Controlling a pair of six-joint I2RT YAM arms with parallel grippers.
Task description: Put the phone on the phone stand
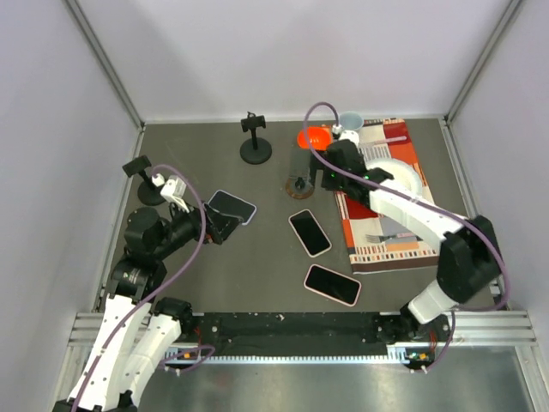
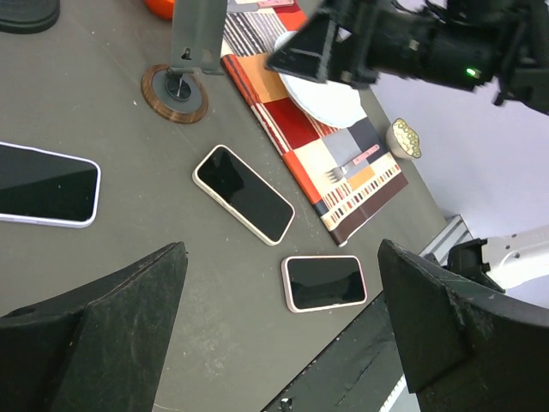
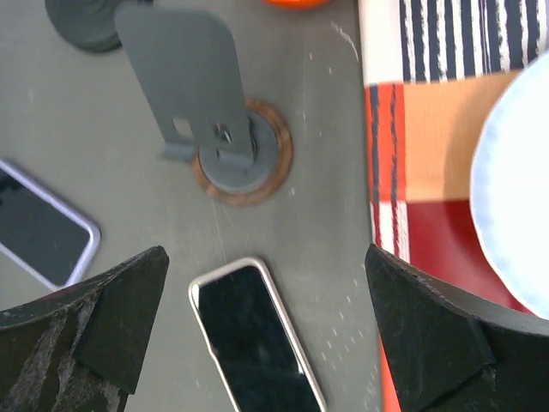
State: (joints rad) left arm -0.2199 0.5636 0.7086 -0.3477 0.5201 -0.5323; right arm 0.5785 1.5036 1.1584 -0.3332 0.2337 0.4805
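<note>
Right gripper (image 3: 266, 250) spread wide and empty above the grey phone stand (image 3: 206, 103) with its wood-ringed base, cream-cased phone (image 3: 253, 335) flat on the table (image 3: 330, 215) just beside that base, left gripper (image 2: 281, 249) released, empty, near a lavender-cased phone (image 2: 43, 184)

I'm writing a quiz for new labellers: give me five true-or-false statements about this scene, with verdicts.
1. The middle phone lies flat on the table. True.
2. A phone already sits on the brown-based stand. False: nothing rests on it.
3. The left gripper holds a phone. False: it is open, with nothing between its fingers.
4. The white plate rests on the patterned placemat. True.
5. The right gripper is open. True.
</note>
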